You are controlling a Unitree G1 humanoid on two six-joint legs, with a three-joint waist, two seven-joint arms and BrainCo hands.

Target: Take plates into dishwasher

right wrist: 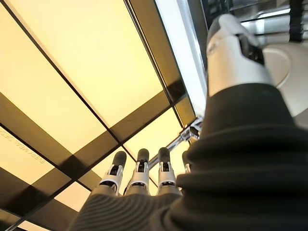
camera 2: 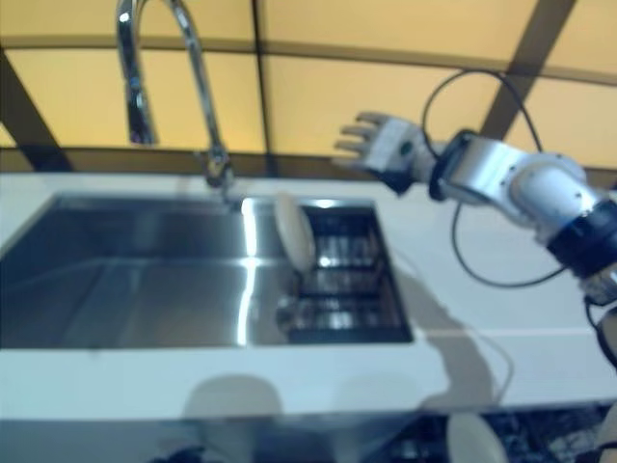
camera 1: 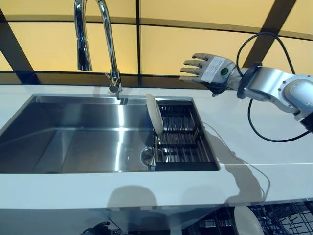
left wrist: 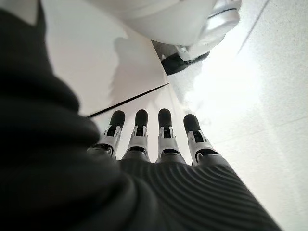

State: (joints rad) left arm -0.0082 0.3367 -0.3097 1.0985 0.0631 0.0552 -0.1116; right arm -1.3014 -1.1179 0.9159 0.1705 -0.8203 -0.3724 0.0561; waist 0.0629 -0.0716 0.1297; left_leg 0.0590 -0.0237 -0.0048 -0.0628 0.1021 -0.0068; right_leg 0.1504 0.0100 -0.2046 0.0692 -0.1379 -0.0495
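A steel sink (camera 1: 73, 142) is set into a white counter (camera 1: 264, 147), seen from above by the head camera. A black rack (camera 1: 183, 137) fills the sink's right end, and one pale plate (camera 1: 154, 113) stands on edge at the rack's left side, leaning slightly, just right of the picture's centre. A curved chrome tap (camera 1: 98, 39) rises at 11 o'clock from the plate, its base on the counter behind the sink; behind it a yellow panelled wall (camera 1: 171, 44) is crossed by dark bars. The right hand (camera 1: 205, 70) is held in the air at 1 o'clock from the plate, above the counter's back edge and well apart from the plate, fingers spread straight and holding nothing. Nothing is seen between hand and plate except the open rack. At the bottom edge, at 5 o'clock, the dark dishwasher basket (camera 1: 288, 215) is partly shown below the counter, with a second plate (camera 1: 246, 221) in it, cut off by the frame. The left hand (left wrist: 159, 159) is shown in its own wrist view and partly at the bottom edge of the head camera's view, fingers straight and empty, pointed at a pale floor. In the right wrist view the thumb and cover hide much of the scene, and only part of the sink can be made out there. The drain under the plate's lower edge is only partly visible.
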